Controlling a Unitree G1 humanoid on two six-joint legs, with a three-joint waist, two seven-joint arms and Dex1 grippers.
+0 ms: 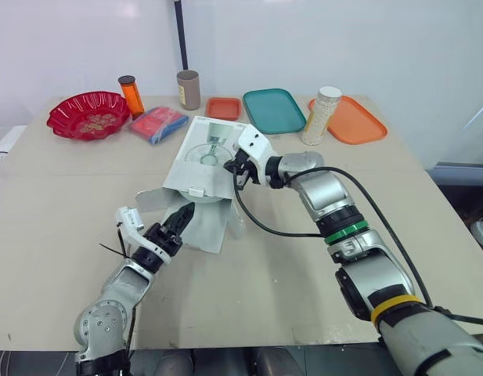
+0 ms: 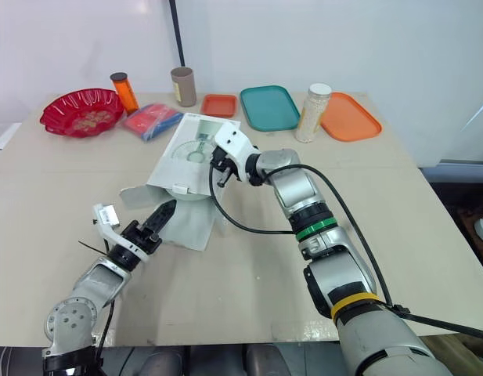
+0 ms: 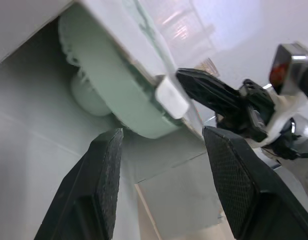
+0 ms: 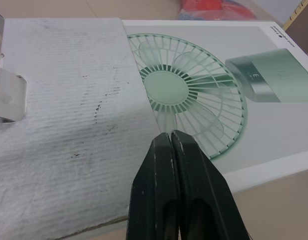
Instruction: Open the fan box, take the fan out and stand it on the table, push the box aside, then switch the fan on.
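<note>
The fan box (image 1: 203,160) sits mid-frame with the fan (image 3: 114,95) peeking from its near end, my left gripper (image 1: 181,217) spread open at that mouth and my right gripper (image 4: 169,136) pinched shut, empty, by the lid's edge, so I fear a pull drags the unheld box along.

Beige table (image 1: 429,219), white wall (image 1: 382,47)

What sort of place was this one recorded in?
Probably a lab or test room rather than a home: a plain beige table against a bare white wall, laid out with staged props such as a red bowl, a teal tray and the fan box.
</note>
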